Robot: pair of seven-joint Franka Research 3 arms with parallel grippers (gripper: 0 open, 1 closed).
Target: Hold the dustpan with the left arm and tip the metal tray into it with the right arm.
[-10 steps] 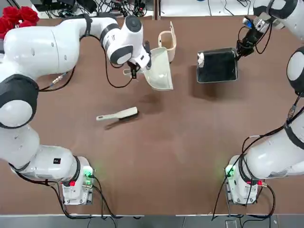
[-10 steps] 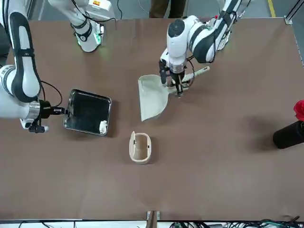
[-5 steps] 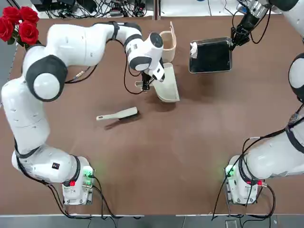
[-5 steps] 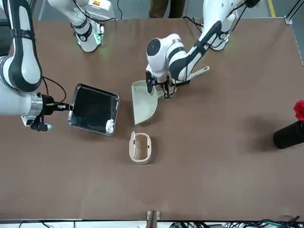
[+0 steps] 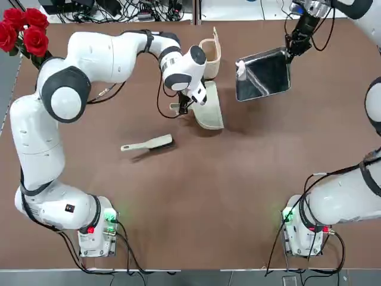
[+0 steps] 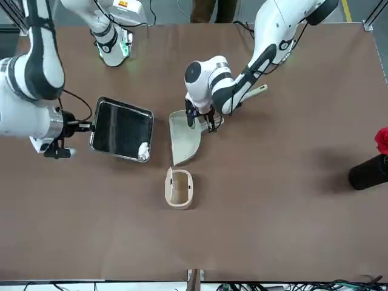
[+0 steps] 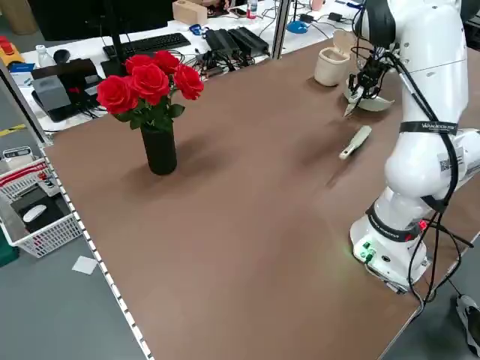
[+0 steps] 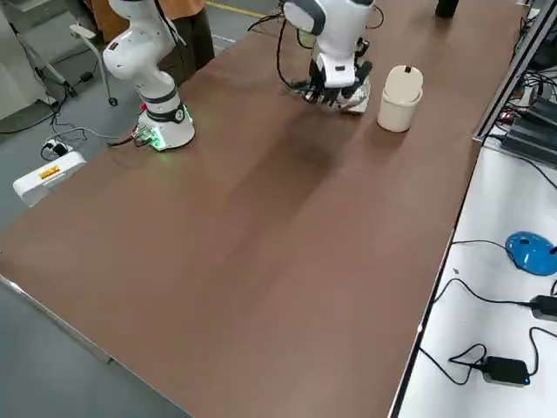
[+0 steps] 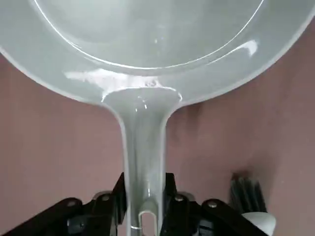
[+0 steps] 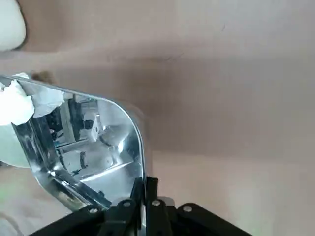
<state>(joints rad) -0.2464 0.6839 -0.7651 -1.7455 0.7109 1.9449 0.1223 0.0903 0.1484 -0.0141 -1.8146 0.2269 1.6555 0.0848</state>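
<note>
Tray (image 5: 262,74) looked stiff and slick; our right gripper (image 5: 291,50) pinched its rim beside the dustpan (image 5: 209,107), whose handle our left gripper (image 5: 183,106) clamped.

Not much room around my dustpan (image 5: 209,107): the cream bin (image 5: 209,57) stands just beyond it, and the hand brush (image 5: 147,143) lies nearer my bases. Between dustpan and tray (image 5: 262,74) there's a strip of bare table (image 5: 238,179). Roses (image 5: 24,30) sit well off at the far left corner.
</note>
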